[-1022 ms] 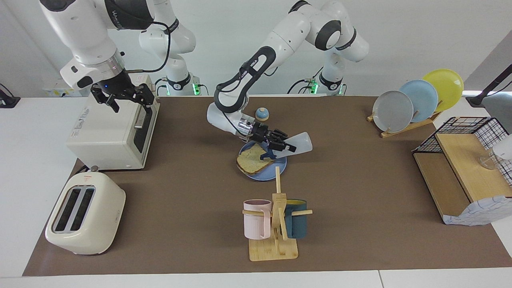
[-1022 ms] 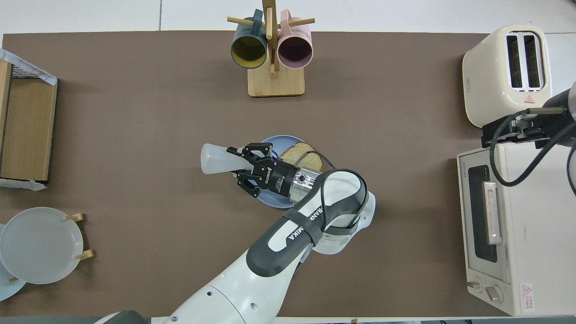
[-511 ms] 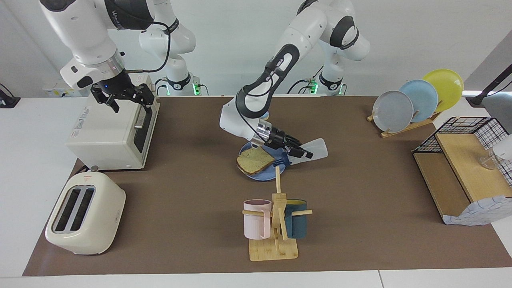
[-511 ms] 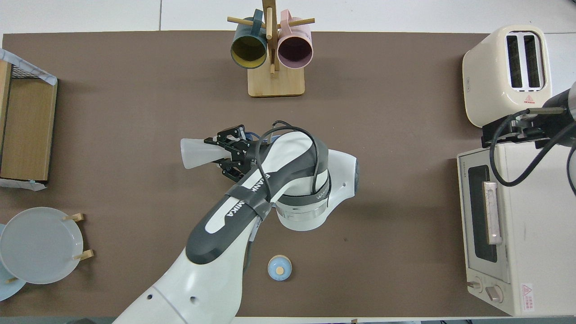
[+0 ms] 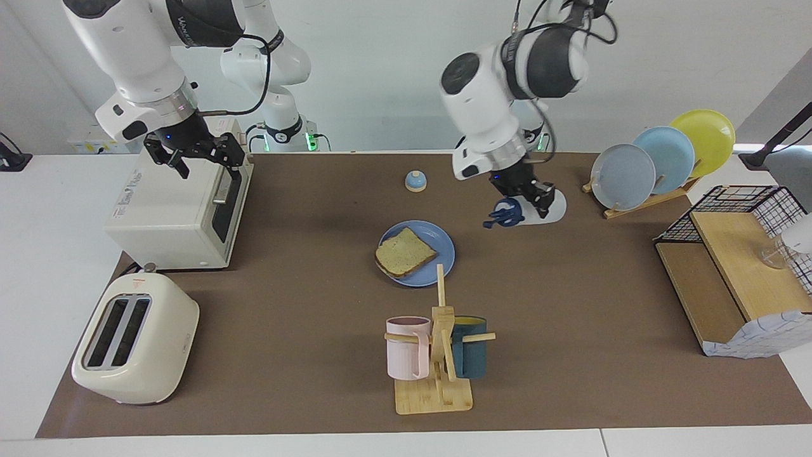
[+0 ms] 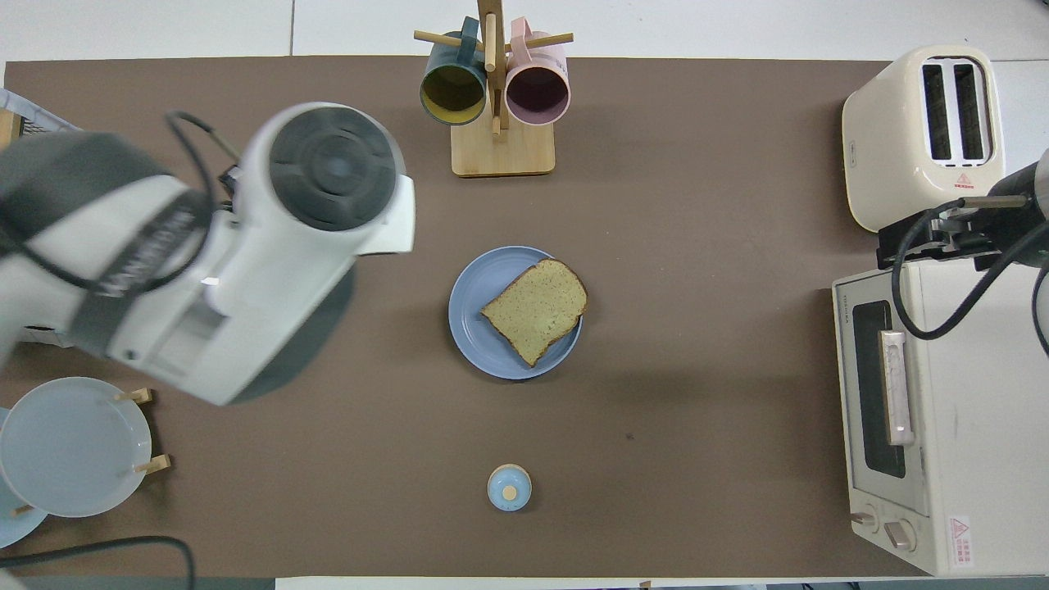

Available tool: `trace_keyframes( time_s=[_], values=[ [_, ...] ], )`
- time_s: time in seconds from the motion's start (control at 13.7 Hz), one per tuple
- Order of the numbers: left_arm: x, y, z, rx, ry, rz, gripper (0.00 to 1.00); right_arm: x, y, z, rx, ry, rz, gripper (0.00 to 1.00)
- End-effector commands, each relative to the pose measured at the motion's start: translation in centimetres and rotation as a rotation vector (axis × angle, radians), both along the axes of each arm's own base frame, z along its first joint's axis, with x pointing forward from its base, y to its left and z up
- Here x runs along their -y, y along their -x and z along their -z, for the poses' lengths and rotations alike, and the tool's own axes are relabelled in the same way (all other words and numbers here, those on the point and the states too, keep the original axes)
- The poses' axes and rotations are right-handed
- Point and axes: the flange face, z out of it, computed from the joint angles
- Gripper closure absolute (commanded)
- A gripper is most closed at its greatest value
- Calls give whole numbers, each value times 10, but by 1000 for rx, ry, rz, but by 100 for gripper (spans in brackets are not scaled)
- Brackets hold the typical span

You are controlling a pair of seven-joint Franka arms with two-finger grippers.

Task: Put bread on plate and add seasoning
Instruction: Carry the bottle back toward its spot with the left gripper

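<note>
- Over the bare brown mat toward the left arm's end of the table, between the medium-blue plate (image 5: 417, 253) and the plate rack (image 5: 641, 198): left gripper (image 5: 531, 193) raised, clamped on the seasoning bottle (image 5: 531, 210).
- Carries the bottle tipped on its side, dark navy cap (image 5: 505, 213) with loop pointing toward the plate; hidden in the overhead view under the left arm's blurred wrist.
- Differs from a second ago: then held low over the plate with the cap down at the toast slice (image 5: 405, 252); now lifted clear and swung away, leaving plate and toast fully exposed.
- On the plate at mid-table: toast slice lying flat, one corner overhanging the rim; speckled surface visible, added seasoning not distinguishable from the toast's own speckling.
- Nearer to the robots than the plate: small blue-domed bell (image 5: 415, 181), apart from everything else.
- Above the toaster oven (image 5: 179, 206): right gripper (image 5: 194, 150), fingers spread wide, empty, waiting.
- Reads as pouring step finished and bottle on its way back to a resting spot.
- Leaves, by this judgement, only setting the bottle upright and releasing; risk of spillage while carried tilted.
</note>
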Motion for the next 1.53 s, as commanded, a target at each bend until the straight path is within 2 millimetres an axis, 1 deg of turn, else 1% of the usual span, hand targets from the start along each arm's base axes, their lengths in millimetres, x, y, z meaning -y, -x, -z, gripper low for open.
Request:
trace_keyframes(
  time_s=[0.0, 0.07, 0.22, 0.44, 0.51, 0.58, 0.66, 0.73, 0.95, 1.17, 1.31, 1.46],
  values=[
    [-54, -19, -17, 79, 257, -130, 100, 4, 7, -1, -4, 9, -12, 0],
    [-65, -29, -19, 119, 326, -176, 100, 4, 7, -1, -4, 9, -12, 0],
    [-81, -43, -3, 239, 452, -259, 100, 4, 7, -1, -4, 9, -12, 0],
    [-99, -47, 23, 435, 597, -319, 100, 4, 7, -1, -4, 9, -12, 0],
    [-100, -47, 31, 465, 618, -316, 100, 4, 7, -1, -4, 9, -12, 0],
    [-104, -51, 39, 491, 633, -319, 100, 4, 7, -1, -2, 9, -12, 0],
    [-105, -59, 49, 514, 650, -317, 100, 4, 7, -1, -4, 9, -12, 0],
    [-103, -69, 72, 527, 670, -319, 100, 4, 7, -1, -4, 9, -12, 0],
    [-97, -91, 123, 589, 735, -310, 100, 4, 7, -1, -4, 9, -12, 0],
    [-100, -101, 151, 634, 758, -282, 100, 4, 7, -1, -4, 9, -12, 0],
    [-96, -106, 182, 677, 791, -255, 100, 4, 7, -1, -4, 9, -12, 0],
    [-96, -108, 194, 684, 778, -215, 100, 4, 7, -1, -4, 9, -12, 0]
  ],
)
